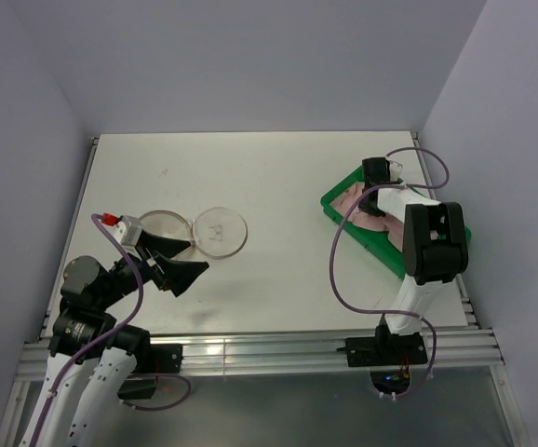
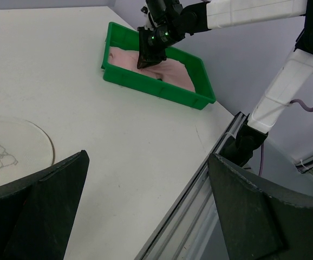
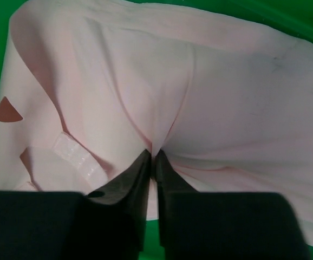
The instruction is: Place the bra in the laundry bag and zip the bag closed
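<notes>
The pale pink bra [image 3: 227, 92] lies in the green tray [image 1: 342, 207] at the right of the table; it also shows in the top view [image 1: 355, 197] and the left wrist view [image 2: 173, 73]. My right gripper [image 3: 155, 154] is down in the tray, shut on a pinched fold of the bra; it also shows in the top view [image 1: 369, 199]. The laundry bag [image 1: 217, 232] lies open on the table at the left as two round mesh discs; one disc shows in the left wrist view [image 2: 13, 151]. My left gripper [image 1: 178, 264] is open and empty, just in front of the bag.
The green tray [image 2: 156, 86] sits near the right wall. The table's near edge has a metal rail [image 1: 278, 352]. Purple cables [image 1: 339, 270] loop from both arms. Walls close in the table on three sides.
</notes>
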Available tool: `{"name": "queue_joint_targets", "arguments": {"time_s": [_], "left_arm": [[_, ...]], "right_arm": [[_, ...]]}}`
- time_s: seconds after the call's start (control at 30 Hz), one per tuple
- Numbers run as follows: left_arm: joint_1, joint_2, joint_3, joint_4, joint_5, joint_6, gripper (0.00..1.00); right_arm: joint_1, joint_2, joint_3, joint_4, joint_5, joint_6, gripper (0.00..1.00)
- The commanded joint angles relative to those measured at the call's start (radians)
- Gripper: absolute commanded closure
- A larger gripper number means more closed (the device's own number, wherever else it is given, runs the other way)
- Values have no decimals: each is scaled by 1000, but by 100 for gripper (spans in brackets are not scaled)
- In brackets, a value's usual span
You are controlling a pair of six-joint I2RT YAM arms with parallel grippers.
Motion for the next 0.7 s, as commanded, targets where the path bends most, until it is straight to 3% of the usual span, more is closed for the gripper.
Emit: {"name": "queue_joint_targets", "arguments": {"time_s": [0.0,0.13,0.2,0.3,0.43,0.6,0.67], "left_arm": [[5,11,11,46,17,15,1],[9,6,10,46,9,14,1],[9,2,13,42,-3,15,1],[9,-10,17,42,-45,11,1],[9,20,26,65,-33,-14,1],[9,57,60,153,49,-61,1],[9,65,68,184,61,-69,1]], "right_arm": [[-4,-39,22,8,-5,7,88],[9,-177,-27,47,-7,13,92],[19,-298,-53,65,0,21,99],[52,-504,-137,135,-8,23,100],[108,-706,-147,97,-46,18,100],[180,-927,-145,65,-270,50,100],[204,-988,-142,68,-440,97,100]]}}
